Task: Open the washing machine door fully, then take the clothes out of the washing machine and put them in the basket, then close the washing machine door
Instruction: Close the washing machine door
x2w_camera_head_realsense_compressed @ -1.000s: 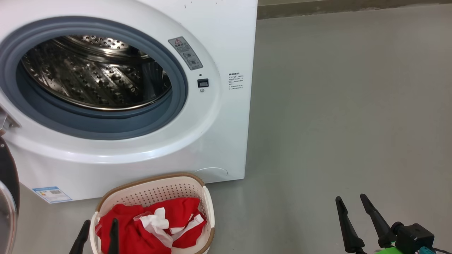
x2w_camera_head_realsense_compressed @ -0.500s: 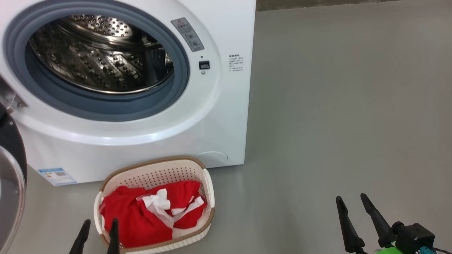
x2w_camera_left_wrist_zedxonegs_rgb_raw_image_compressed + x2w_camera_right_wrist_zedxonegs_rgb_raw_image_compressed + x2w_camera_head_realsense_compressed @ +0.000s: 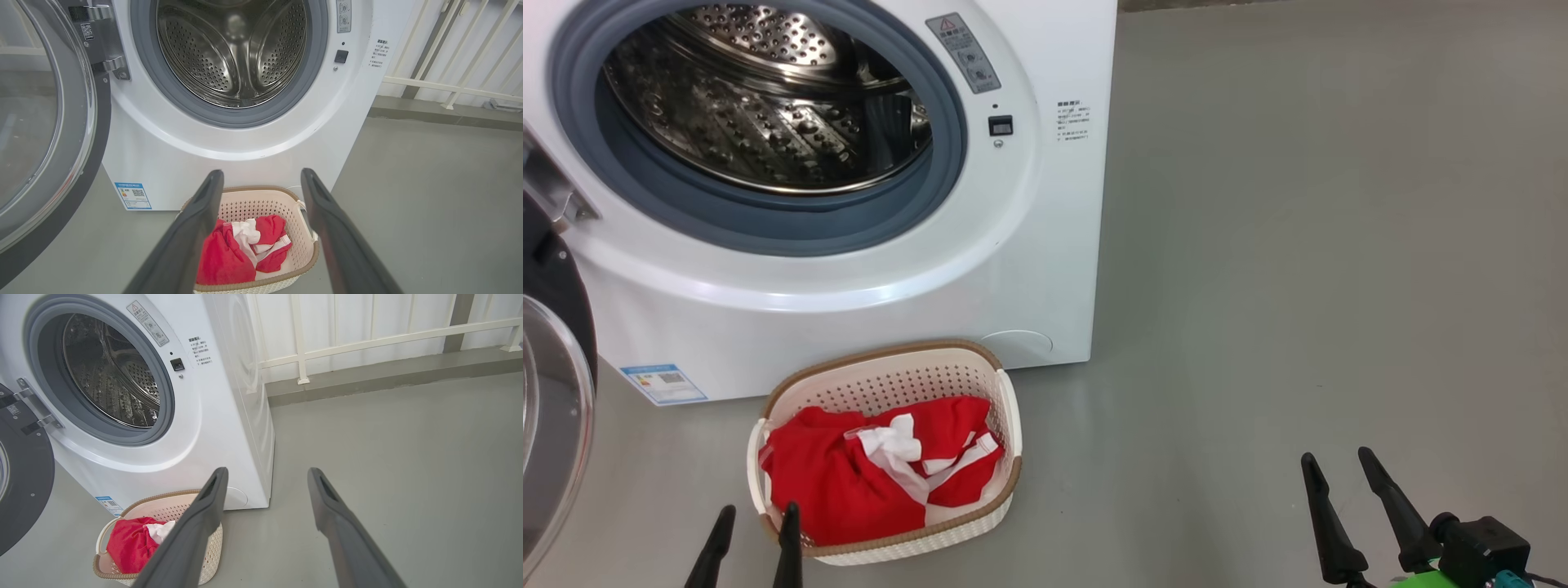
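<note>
Head view: the washing machine door (image 3: pixel 560 425) is cut off by the left edge, with only a slice of black rim and glass showing. It stands wide open beside the washing machine (image 3: pixel 849 302), whose top is out of frame. The basket (image 3: pixel 890 382) sits on the floor (image 3: pixel 1298 245) just in front of the machine, the clothes (image 3: pixel 841 490) heaped inside. The left gripper (image 3: pixel 758 510) rises at the near left, jaws apart and empty, one finger (image 3: pixel 788 539) overlapping the basket's near corner. The right gripper (image 3: pixel 1335 455) stands well apart at the near right, also spread and holding nothing.

Left wrist view: the spread fingers frame the basket, one covering the left part of the clothes.

Right wrist view: one finger hides the basket's right half.
</note>
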`<state>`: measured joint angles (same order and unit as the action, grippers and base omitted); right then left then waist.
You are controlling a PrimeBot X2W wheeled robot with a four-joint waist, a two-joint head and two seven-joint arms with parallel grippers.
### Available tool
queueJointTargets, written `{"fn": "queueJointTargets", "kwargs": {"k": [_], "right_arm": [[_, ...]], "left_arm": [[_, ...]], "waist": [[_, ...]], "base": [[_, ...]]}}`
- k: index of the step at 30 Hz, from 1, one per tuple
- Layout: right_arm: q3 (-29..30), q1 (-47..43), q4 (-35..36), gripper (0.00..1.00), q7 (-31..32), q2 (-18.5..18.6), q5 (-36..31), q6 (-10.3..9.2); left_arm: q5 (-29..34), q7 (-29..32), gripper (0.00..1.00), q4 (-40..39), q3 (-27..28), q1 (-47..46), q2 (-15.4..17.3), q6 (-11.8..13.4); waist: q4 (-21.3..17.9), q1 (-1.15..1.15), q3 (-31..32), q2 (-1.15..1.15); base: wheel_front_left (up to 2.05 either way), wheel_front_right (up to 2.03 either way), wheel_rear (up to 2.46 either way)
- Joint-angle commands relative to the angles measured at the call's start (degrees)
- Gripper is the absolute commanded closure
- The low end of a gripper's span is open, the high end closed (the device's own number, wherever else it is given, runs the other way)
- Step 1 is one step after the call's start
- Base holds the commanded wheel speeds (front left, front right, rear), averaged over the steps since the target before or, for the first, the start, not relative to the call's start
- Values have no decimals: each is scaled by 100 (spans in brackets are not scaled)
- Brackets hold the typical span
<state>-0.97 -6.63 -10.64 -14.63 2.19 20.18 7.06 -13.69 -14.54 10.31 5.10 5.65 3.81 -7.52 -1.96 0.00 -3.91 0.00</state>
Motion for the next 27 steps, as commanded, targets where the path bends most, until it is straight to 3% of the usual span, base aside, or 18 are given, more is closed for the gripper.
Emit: {"fn": "queueJointTargets", "kwargs": {"k": [1,14,27], "right_arm": [[-121,137,157,0,-37,68,0,43],[-163,141,149,0,-37,68,-25,43],[-390,149,30,0,-37,68,-110,43]], "left_arm": [[-23,-46,0,-124,151,-238,72,3],[-200,-46,0,-37,81,-267,40,3],[-140,-46,0,183,251,-231,-79,3]], "waist": [[5,0,0,0],[148,0,26,0],[1137,0,103,0]], "base": [[0,0,0],[0,0,0],[0,0,0]]}}
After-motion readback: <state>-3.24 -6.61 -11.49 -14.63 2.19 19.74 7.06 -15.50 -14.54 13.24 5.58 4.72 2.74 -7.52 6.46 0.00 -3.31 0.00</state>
